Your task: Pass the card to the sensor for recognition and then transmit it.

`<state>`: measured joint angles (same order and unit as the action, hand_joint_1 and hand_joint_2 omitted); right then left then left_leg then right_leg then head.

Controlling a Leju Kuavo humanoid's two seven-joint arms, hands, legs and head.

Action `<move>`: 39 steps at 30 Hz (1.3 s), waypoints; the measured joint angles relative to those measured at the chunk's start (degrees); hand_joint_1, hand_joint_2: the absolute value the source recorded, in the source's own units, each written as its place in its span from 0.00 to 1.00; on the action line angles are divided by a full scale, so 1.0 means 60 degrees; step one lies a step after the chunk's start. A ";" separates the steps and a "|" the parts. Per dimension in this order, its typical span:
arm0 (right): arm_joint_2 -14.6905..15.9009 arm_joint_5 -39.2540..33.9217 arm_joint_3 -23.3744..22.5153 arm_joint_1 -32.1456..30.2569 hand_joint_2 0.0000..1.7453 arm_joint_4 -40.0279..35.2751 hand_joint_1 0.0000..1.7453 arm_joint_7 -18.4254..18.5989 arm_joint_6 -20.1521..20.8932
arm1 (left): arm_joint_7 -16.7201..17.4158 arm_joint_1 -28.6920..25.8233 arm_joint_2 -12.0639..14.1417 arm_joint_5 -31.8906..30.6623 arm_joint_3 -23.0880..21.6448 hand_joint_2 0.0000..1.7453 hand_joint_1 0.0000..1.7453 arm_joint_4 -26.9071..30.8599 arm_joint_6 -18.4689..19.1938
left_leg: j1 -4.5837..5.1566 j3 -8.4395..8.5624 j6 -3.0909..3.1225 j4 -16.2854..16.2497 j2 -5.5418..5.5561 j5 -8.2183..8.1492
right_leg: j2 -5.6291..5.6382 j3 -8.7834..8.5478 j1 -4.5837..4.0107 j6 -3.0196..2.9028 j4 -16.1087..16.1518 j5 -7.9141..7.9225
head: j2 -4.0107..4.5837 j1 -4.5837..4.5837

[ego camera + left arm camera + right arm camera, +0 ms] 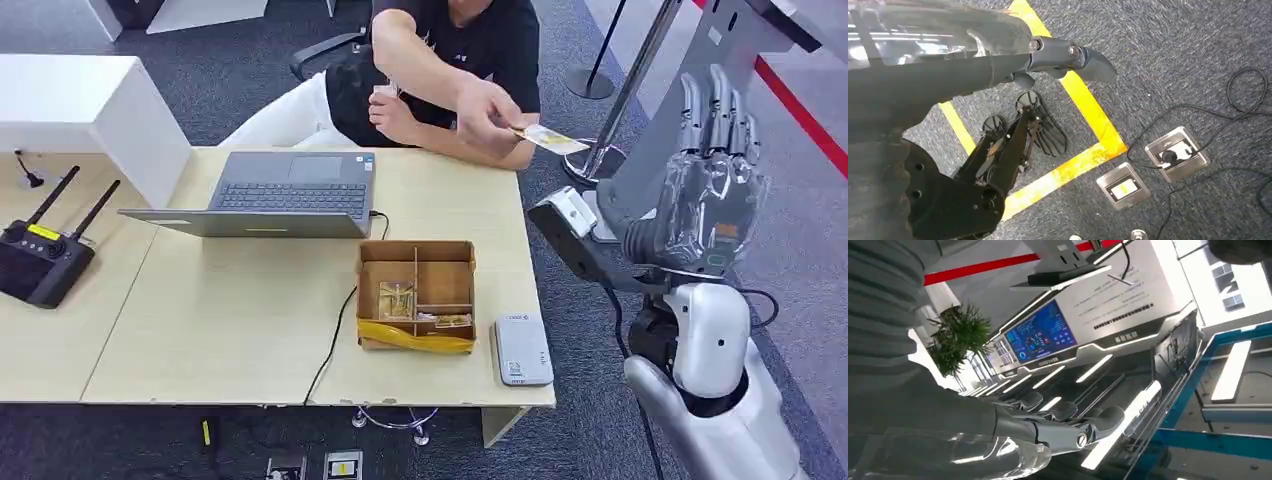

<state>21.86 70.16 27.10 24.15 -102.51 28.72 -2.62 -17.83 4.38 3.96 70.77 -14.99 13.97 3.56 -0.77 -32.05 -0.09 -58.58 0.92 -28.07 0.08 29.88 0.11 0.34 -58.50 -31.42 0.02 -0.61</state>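
A person seated behind the table holds a yellowish card (pixel 553 140) out over the table's far right corner. My right hand (pixel 715 170) is raised to the right of the table, fingers straight and pointing up, holding nothing; the card is apart from it, up and to its left. In the right wrist view the fingers (pixel 1068 415) lie stretched out with nothing in them. The white card sensor (pixel 523 348) lies flat near the table's front right corner. My left hand (pixel 1068 55) hangs down over the floor with nothing in it.
A cardboard compartment box (pixel 460 255) with more cards (pixel 397 298) stands beside the sensor. An open laptop (pixel 290 195) with a black cable, a black remote controller (pixel 42 255) and a white block (pixel 90 110) occupy the table. Floor sockets (pixel 1177 152) and yellow tape (pixel 1088 107) lie below.
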 joint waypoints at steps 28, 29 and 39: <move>-0.0390 -0.1628 0.0983 0.0687 1.00 0.0826 0.00 -0.0430 0.1344 | -0.0011 0.0050 0.0036 0.0004 -0.0218 1.00 0.00 -0.0160 0.0058 | 0.0000 -0.0008 0.0000 0.0000 0.0006 0.0000 | -0.0005 0.0002 -0.0001 0.0000 -0.0001 0.0000 | 0.0000 0.0000; -0.0393 -0.1656 0.1001 0.0698 1.00 0.0845 0.00 -0.0430 0.1348 | -0.0011 0.0050 0.0036 0.0004 -0.0218 1.00 0.00 -0.0160 0.0062 | 0.0000 -0.0008 0.0000 0.0000 0.0006 0.0000 | -0.0005 0.0002 0.0000 0.0000 -0.0002 0.0000 | 0.0000 0.0000; -0.0481 -0.2033 0.1355 0.0842 1.00 0.1162 1.00 -0.0372 0.1380 | -0.0040 0.0027 0.0051 0.0004 -0.0218 1.00 0.00 -0.0229 0.0095 | 0.0000 -0.0009 0.0000 0.0000 0.0007 0.0000 | -0.0007 0.0002 0.0000 0.0000 -0.0001 0.0000 | 0.0000 0.0004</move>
<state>18.97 57.96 35.23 29.20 -95.54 26.49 5.66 -18.08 4.54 4.26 70.79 -16.31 12.59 4.13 -0.77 -32.11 -0.09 -58.58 0.96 -28.07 0.04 29.89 0.11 0.34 -58.50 -31.42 0.02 -0.59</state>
